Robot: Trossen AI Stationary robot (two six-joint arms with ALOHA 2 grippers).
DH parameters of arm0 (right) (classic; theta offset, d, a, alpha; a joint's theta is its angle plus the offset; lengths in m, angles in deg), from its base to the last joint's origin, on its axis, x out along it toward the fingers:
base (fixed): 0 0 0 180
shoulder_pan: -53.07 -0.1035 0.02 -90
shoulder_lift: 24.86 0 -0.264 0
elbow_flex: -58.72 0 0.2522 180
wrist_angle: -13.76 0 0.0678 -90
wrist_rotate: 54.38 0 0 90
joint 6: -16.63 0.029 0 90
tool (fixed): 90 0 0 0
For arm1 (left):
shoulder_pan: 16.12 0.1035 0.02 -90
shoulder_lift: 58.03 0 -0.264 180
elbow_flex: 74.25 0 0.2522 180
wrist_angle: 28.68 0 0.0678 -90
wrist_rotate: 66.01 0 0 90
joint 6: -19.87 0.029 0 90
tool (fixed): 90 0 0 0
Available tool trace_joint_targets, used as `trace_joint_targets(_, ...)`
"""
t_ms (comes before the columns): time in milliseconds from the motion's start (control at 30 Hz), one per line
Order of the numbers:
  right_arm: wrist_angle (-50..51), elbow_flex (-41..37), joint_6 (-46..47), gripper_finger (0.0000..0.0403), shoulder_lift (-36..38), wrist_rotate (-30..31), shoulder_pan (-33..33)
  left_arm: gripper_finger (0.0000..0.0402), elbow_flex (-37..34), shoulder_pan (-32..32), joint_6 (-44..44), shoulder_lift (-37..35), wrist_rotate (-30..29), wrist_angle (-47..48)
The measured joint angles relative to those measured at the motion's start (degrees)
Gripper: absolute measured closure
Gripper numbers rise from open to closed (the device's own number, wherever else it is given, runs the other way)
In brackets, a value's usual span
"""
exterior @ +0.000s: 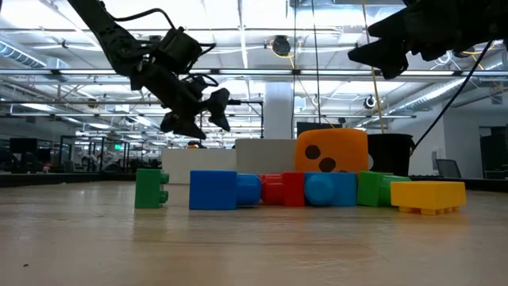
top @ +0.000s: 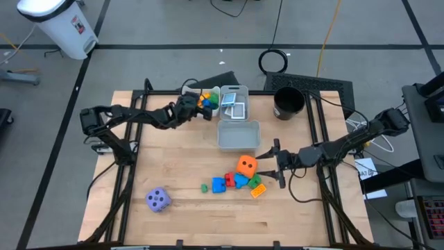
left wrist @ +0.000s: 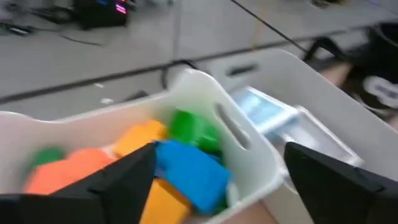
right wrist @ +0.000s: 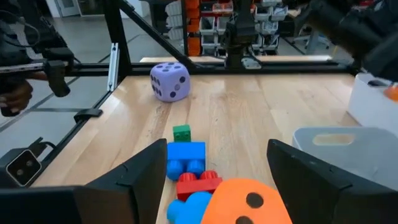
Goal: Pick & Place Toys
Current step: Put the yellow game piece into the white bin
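My left gripper (top: 202, 105) is open above a white bin (left wrist: 249, 158) at the table's far side. That bin holds blue (left wrist: 194, 173), green (left wrist: 194, 129), orange (left wrist: 68, 171) and yellow blocks. The neighbouring bin (top: 234, 104) holds white picture cards (left wrist: 264, 112). My right gripper (top: 276, 164) is open just right of the orange die (top: 246, 165), and its fingers touch nothing. Red, blue, green and yellow blocks (top: 234, 182) lie on the table beside that die. The purple die (top: 158, 200) sits near the front left.
A grey bin (top: 238, 135) stands mid-table behind the orange die. A black cup (top: 288, 103) stands at the far right. Bare wood lies along the table's near edge and left side. A person's hand (right wrist: 15, 93) shows beyond the table in the right wrist view.
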Motion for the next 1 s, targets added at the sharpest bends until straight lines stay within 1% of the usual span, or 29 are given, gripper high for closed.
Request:
trace_joint_targets(100,2.2,0.0,1.4,0.0151,-0.2,-0.2,-1.1,0.0013,0.0,-0.5,-0.2,0.0,5.8,0.0)
trace_joint_targets(133,3.1,0.0,1.4,0.0151,-0.4,-1.2,-1.7,0.0008,0.0,-0.9,-0.1,0.0,7.7,0.2)
trace_joint_targets(200,5.0,0.0,1.4,0.0151,-1.6,-3.6,-3.0,0.0005,0.0,-1.9,-0.9,0.0,10.9,0.5)
trace_joint_targets(267,5.8,0.0,1.4,0.0151,-3.7,-5.2,-4.8,0.0008,0.0,-3.2,-3.0,0.0,12.5,0.6)
trace_joint_targets(367,5.7,0.0,1.4,0.0151,-8.5,-5.8,-7.4,0.0011,0.0,-5.3,-4.6,0.0,12.5,0.5)
trace_joint_targets(467,4.6,0.0,2.4,0.0151,-14.0,-4.1,-8.9,0.0011,0.0,-7.4,-4.5,0.0,12.2,0.2)
trace_joint_targets(633,1.7,0.0,4.2,0.0151,-22.8,-4.4,-9.2,0.0011,0.0,-10.0,-3.7,0.0,11.8,0.1)
trace_joint_targets(767,0.7,0.1,3.6,0.0151,-27.5,-4.6,-7.8,0.0011,0.0,-11.3,-2.8,0.0,11.6,0.0)
trace_joint_targets(800,0.3,0.2,4.0,0.0151,-28.4,-5.7,-7.4,0.0011,0.0,-11.5,-2.8,0.0,11.4,0.0)
trace_joint_targets(900,1.2,0.1,4.2,0.0151,-30.2,-11.8,-6.8,0.0011,0.0,-12.0,-2.7,0.0,10.0,-0.1)
trace_joint_targets(1000,1.3,0.1,4.2,0.0157,-30.3,-13.6,-6.8,0.0011,0.0,-12.2,-2.7,0.0,8.5,-0.2)
